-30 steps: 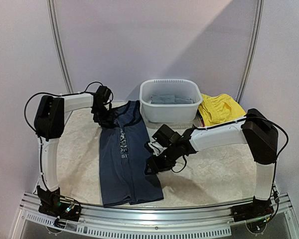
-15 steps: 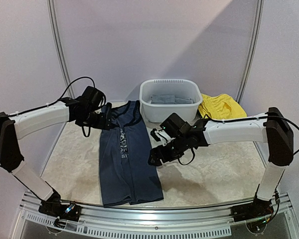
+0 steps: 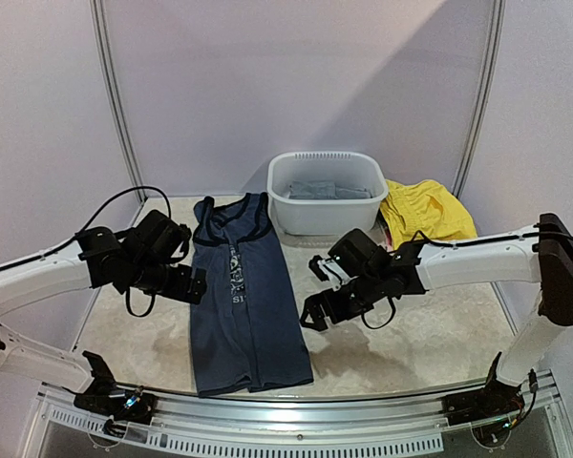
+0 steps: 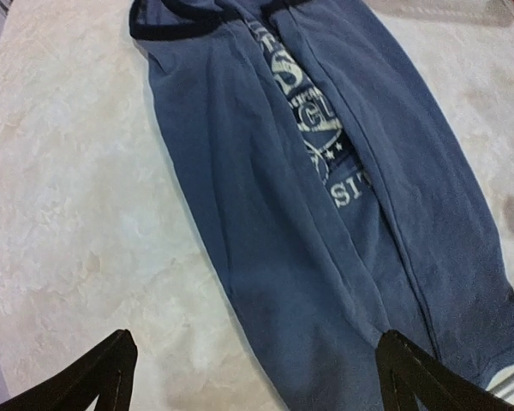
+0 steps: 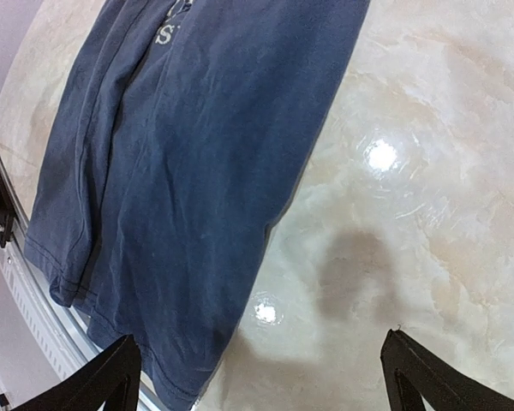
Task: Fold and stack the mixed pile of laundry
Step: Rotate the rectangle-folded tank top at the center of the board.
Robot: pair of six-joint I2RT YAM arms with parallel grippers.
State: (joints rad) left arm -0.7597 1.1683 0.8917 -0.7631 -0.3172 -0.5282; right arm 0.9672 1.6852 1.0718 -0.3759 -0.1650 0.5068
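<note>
On the marbled beige counter [image 3: 420, 334], seen from the overhead camera, I have the navy sleeveless tank top with white chest print [image 3: 244, 305] lying flat and lengthwise, its hem toward the arm bases. My left tool [image 3: 193, 284] hovers just beside its left edge and my right tool [image 3: 313, 313] just beside its right edge; neither touches the cloth. Behind the top stands a white plastic basin [image 3: 325, 219] with a grey folded cloth [image 3: 327, 190] inside. A crumpled yellow garment [image 3: 422, 210] lies to the right of the basin.

In the left wrist camera, the dark fingers [image 4: 103, 368] stand spread wide with nothing between them. Below them the top's sides are turned in, partly covering the print.

In the right wrist camera, the fingers [image 5: 111, 368] are likewise spread and empty, over the top's hem end and the bare counter beside it.
</note>
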